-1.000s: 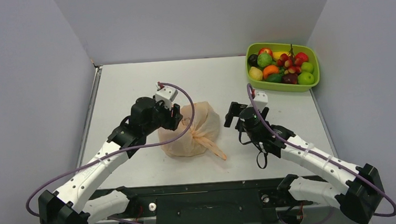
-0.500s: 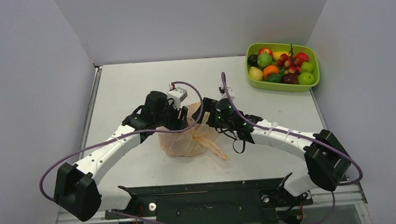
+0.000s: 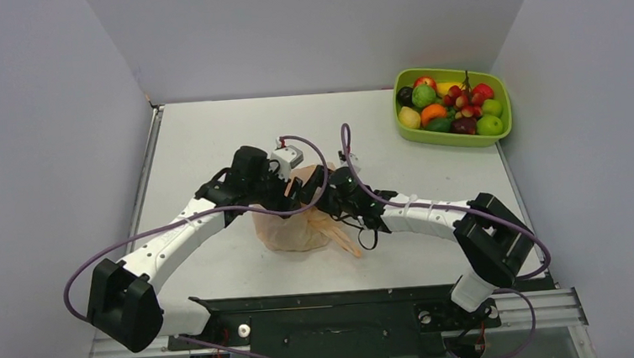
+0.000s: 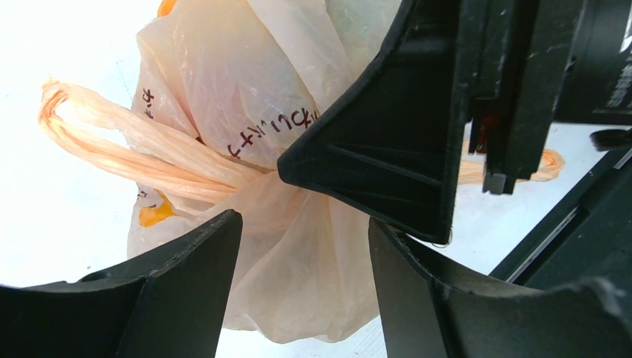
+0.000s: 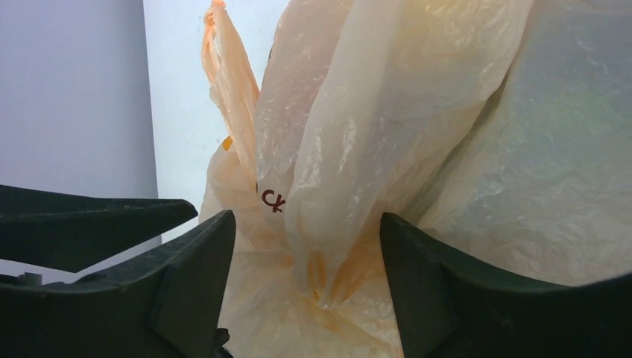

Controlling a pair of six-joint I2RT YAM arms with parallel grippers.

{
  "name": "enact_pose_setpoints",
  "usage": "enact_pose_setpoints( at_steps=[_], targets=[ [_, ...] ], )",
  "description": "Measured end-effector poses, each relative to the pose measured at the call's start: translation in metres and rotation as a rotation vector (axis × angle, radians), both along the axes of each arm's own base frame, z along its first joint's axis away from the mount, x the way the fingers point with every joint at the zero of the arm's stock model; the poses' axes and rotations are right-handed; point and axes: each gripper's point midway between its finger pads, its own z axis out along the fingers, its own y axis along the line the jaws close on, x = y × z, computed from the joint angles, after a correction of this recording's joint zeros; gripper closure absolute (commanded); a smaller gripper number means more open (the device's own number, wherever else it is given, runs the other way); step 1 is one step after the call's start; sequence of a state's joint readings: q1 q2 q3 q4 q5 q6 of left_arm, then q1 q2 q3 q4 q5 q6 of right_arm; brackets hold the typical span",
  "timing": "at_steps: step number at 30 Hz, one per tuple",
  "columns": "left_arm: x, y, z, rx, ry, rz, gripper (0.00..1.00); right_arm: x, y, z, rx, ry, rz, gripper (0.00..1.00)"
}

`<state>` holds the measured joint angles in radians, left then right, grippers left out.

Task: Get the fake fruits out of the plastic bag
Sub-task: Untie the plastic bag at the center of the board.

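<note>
Here the plastic bag [image 3: 288, 231] looks crinkly, translucent peach.

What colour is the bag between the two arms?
The plastic bag is translucent peach-orange with dark printed marks; clearest in the left wrist view.

The plastic bag [image 3: 292, 230], translucent peach-orange and crinkled, is seen bunched in the middle of the surface [image 3: 209, 136], its twisted handles [image 3: 345, 240] trailing toward the near edge. The fake fruits [image 3: 450, 104], glossy red, green, yellow, orange and dark purple, are piled in a lime-green tray [image 3: 450, 141] at the far right.
</note>
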<state>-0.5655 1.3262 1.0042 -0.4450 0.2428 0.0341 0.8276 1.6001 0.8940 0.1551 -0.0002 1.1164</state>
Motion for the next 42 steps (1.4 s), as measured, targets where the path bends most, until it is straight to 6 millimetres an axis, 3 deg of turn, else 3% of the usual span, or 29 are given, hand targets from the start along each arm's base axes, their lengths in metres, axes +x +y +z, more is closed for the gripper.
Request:
enact_pose_setpoints(
  at_steps=[1, 2, 3, 4, 6, 12, 18, 22, 25, 28, 31, 42],
  targets=[
    [-0.001, 0.000, 0.000, 0.001, 0.001, -0.006, 0.39, -0.001, 0.000, -0.001, -0.005, 0.001, -0.005, 0.48],
    [-0.001, -0.001, 0.000, -0.001, 0.000, -0.010, 0.39, -0.002, 0.001, -0.002, -0.008, 0.002, -0.009, 0.63],
    [-0.001, -0.001, 0.001, -0.002, -0.001, -0.014, 0.38, -0.003, 0.002, -0.002, -0.007, 0.004, -0.013, 0.70],
    [-0.001, -0.002, 0.001, -0.006, -0.003, -0.019, 0.38, -0.004, 0.003, -0.001, -0.003, 0.006, -0.017, 0.84],
    [0.000, -0.003, 0.002, -0.008, -0.009, -0.022, 0.38, -0.004, 0.004, 0.000, -0.002, 0.007, -0.022, 0.99],
    [0.003, -0.011, 0.004, -0.018, -0.075, -0.037, 0.33, 0.002, 0.005, 0.010, 0.038, 0.046, -0.033, 1.00],
    [-0.029, -0.044, -0.007, 0.036, -0.087, -0.155, 0.39, 0.002, 0.002, 0.022, 0.064, 0.048, -0.030, 1.00],
    [-0.017, -0.039, -0.003, 0.026, -0.072, -0.101, 0.34, -0.015, -0.010, 0.010, 0.094, 0.043, -0.021, 1.00],
    [-0.017, -0.031, -0.002, 0.004, -0.078, -0.063, 0.38, -0.020, -0.014, -0.001, 0.092, 0.068, -0.017, 1.00],
    [-0.021, -0.035, 0.001, -0.022, -0.059, -0.045, 0.42, -0.019, -0.012, 0.003, 0.112, 0.063, -0.003, 1.00],
    [-0.025, -0.040, 0.000, -0.046, -0.021, -0.007, 0.38, -0.020, -0.008, 0.008, 0.139, 0.056, 0.014, 1.00],
    [-0.041, -0.038, -0.001, -0.140, 0.099, 0.235, 0.37, -0.034, -0.005, 0.007, 0.188, 0.070, 0.087, 1.00]
  ],
)
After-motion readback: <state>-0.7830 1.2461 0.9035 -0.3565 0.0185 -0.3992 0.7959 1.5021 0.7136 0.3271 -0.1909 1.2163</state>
